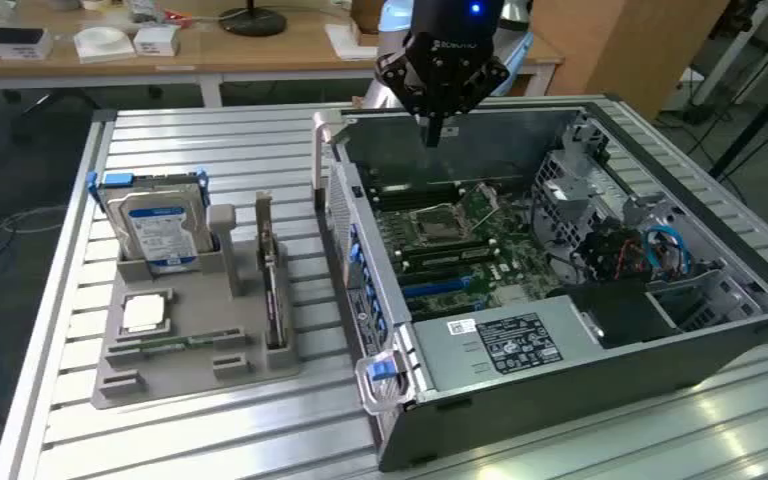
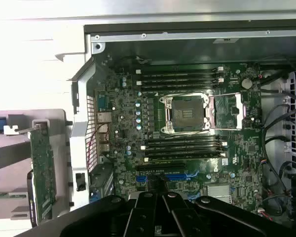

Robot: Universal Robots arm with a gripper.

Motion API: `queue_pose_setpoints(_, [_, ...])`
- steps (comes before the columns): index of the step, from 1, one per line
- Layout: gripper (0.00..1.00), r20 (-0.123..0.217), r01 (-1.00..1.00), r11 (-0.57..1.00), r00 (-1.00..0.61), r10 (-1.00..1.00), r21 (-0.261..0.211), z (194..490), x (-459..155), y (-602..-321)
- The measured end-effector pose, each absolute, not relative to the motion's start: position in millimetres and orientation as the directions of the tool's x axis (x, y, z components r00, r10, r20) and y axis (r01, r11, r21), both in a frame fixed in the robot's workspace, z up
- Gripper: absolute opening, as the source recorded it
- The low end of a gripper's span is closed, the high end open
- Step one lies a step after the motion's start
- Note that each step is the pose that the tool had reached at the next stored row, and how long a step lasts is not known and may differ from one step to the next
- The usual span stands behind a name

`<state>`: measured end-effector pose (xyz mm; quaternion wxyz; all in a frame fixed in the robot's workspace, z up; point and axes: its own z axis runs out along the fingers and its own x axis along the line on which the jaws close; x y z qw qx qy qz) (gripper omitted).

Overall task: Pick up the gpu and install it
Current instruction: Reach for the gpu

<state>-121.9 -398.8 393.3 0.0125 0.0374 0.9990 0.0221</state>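
Grey holder (image 1: 187, 376): gpu (image 1: 272, 280) on edge, long axis alongside case (image 1: 345, 222).

Hard drive (image 1: 157, 225): upright in the grey holder (image 1: 191, 368)
Grey holder: on the slatted table (image 1: 211, 150), beside the computer case (image 1: 518, 410)
Computer case: open, motherboard (image 1: 458, 250) showing
Processor chip (image 1: 144, 313): flat on the holder

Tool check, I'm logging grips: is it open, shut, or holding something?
Tool: shut, holding nothing, above the case; gpu sits in the rack.

The closed pincer (image 2: 161, 197) hangs above the motherboard (image 2: 187, 113), with the gpu (image 2: 42, 168) upright in a grey holder (image 2: 10, 210) outside the case (image 2: 81, 129).
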Motion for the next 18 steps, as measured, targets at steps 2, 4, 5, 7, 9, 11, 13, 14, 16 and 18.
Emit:
queue_pose_setpoints(2, [0.11, -0.023, 0.074, 0.996, -0.997, 0.075, 0.045, 393.3, -121.9, -398.9])
queue_pose_setpoints(4, [0.11, -0.023, 0.074, 0.996, -0.997, 0.075, 0.045, 393.3, -121.9, -398.9])
queue_pose_setpoints(5, [0.11, -0.023, 0.074, 0.996, -0.997, 0.075, 0.045, 393.3, -122.1, -398.8])
queue_pose_setpoints(7, [0.11, -0.023, 0.074, 0.996, -0.997, 0.075, 0.045, 393.3, -122.5, -398.8])
queue_pose_setpoints(9, [0.11, -0.023, 0.074, 0.996, -0.997, 0.075, 0.045, 393.3, -124.6, -398.8])
queue_pose_setpoints(11, [0.11, -0.023, 0.074, 0.996, -0.997, 0.075, 0.045, 393.2, -125.0, -398.8])
queue_pose_setpoints(13, [0.11, -0.023, 0.074, 0.996, -0.997, 0.075, 0.045, 393.2, -125.5, -398.8])
queue_pose_setpoints(14, [0.11, -0.023, 0.074, 0.996, -0.997, 0.075, 0.045, 393.2, -125.8, -398.8])
queue_pose_setpoints(16, [0.11, -0.023, 0.074, 0.996, -0.997, 0.075, 0.045, 393.2, -126.3, -398.8])
queue_pose_setpoints(18, [0.11, -0.023, 0.074, 0.996, -0.997, 0.075, 0.045, 393.2, -126.8, -398.8])
